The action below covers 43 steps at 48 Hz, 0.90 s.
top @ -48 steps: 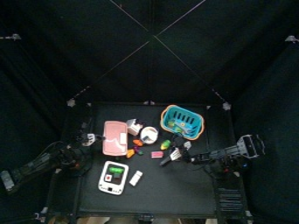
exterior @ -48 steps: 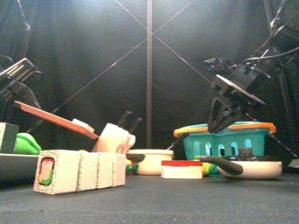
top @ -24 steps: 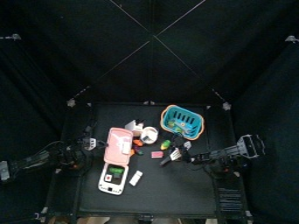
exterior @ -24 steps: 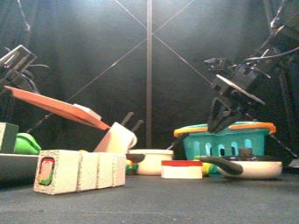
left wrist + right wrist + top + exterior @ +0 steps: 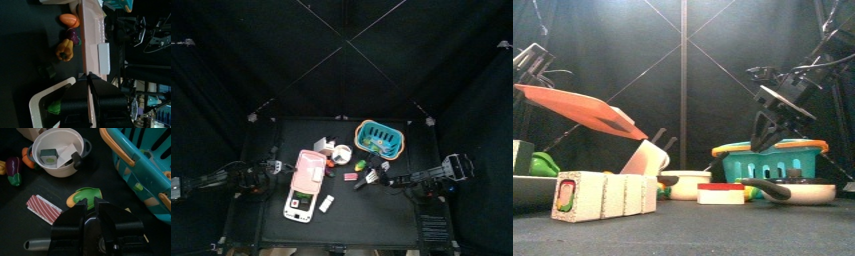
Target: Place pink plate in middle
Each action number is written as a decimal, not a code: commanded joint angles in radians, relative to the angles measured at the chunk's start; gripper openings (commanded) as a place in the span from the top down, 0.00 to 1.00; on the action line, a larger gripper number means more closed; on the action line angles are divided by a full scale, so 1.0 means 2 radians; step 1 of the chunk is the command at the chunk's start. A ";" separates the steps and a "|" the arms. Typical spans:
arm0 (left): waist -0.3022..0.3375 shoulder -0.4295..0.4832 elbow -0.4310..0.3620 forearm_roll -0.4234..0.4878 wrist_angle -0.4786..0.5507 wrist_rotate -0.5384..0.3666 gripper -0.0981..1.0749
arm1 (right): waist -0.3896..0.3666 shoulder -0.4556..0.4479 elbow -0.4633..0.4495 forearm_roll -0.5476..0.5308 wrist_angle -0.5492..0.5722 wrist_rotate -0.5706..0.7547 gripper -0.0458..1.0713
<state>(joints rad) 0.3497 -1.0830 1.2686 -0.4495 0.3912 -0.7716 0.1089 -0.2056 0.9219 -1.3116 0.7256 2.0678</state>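
The pink plate (image 5: 309, 168) hangs tilted above the table's left-middle, over the white item with a green toy pepper in it. In the front view the plate (image 5: 587, 110) slopes down to the right, well above the table. My left gripper (image 5: 287, 173) is shut on the plate's left edge; the left wrist view shows the jaws (image 5: 90, 76) clamped on the plate (image 5: 90, 30), seen edge-on. My right gripper (image 5: 382, 180) hovers right of the middle, open and empty (image 5: 99, 203).
A teal basket (image 5: 378, 137) stands at the back right. A white pot (image 5: 59, 158), a green piece (image 5: 85, 197) and a red-striped piece (image 5: 47, 208) lie to the left of the right gripper. Small toy foods (image 5: 69, 20) are scattered around the middle.
The left gripper has lifted the pink plate higher and carried it right and forward, over the white item. The right arm has not moved.
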 commanded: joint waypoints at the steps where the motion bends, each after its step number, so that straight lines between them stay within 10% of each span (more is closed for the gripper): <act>1: -0.031 0.025 -0.012 -0.002 -0.041 0.000 0.67 | -0.002 -0.005 -0.008 -0.002 0.002 -0.002 0.40; 43: -0.183 0.275 -0.110 0.005 -0.247 0.001 0.67 | -0.019 -0.048 0.005 -0.002 0.002 -0.012 0.40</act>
<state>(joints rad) 0.0000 -0.5860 1.1014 -0.4479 -0.0752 -0.7731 0.0828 -0.2608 0.9311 -1.3116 0.7271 2.0463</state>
